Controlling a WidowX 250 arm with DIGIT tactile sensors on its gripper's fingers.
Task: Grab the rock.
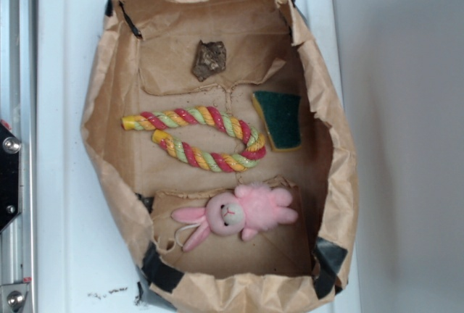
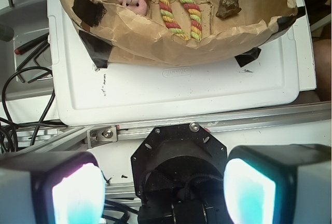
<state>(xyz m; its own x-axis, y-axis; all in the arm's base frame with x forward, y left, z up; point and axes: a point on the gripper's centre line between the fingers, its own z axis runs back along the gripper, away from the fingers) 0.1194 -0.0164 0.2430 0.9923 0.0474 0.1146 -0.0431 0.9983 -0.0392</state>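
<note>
The rock (image 1: pixel 209 60), a small rough brown-grey lump, lies on the brown paper at the far end of the paper-lined box (image 1: pixel 98 110). In the wrist view the rock (image 2: pixel 228 5) shows near the top right, inside the box's wall (image 2: pixel 171 47). My gripper (image 2: pixel 165 193) is open, its two glowing pads (image 2: pixel 78 193) set wide apart with nothing between them. It hangs over the robot's black base (image 2: pixel 179 151), well away from the box and the rock. The exterior view does not show the gripper.
Also in the box are a striped rope toy (image 1: pixel 196 139), a green-and-yellow sponge (image 1: pixel 279 119) and a pink plush bunny (image 1: pixel 235 214). The box stands on a white plastic board (image 2: pixel 181 89). A metal rail (image 2: pixel 259 117) and black cables (image 2: pixel 21 79) lie near the base.
</note>
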